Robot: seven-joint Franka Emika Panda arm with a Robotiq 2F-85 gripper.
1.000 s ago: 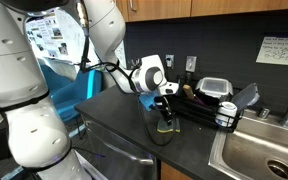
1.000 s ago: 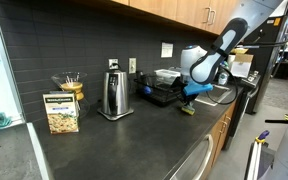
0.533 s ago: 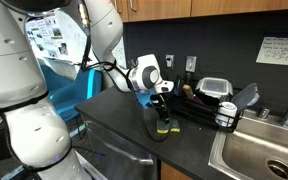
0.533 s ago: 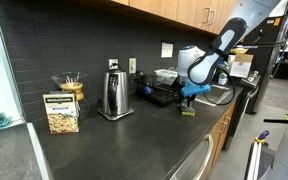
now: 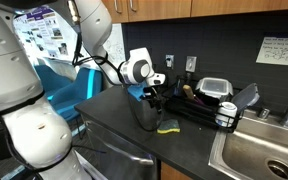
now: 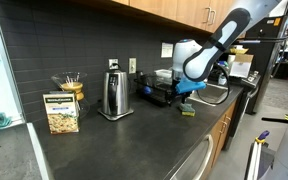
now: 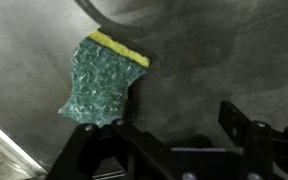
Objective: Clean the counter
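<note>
Near sponge (image 7: 102, 85), gripper (image 7: 176, 126) agape; empty

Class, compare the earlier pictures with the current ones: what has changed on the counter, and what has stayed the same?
The pincer opened, let go of the sponge and lifted off it; the sponge now lies free on the counter. The kettle, box and dish rack stayed put.

My wrist view is dim, grainy and soft; my gripper (image 7: 169, 140) is a black, out-of-focus mass along the bottom. The counter (image 7: 224, 60) there shows a dull grey sheen. In both exterior views the light is even and indoor, with pale glare on the counter (image 6: 114, 140).
</note>
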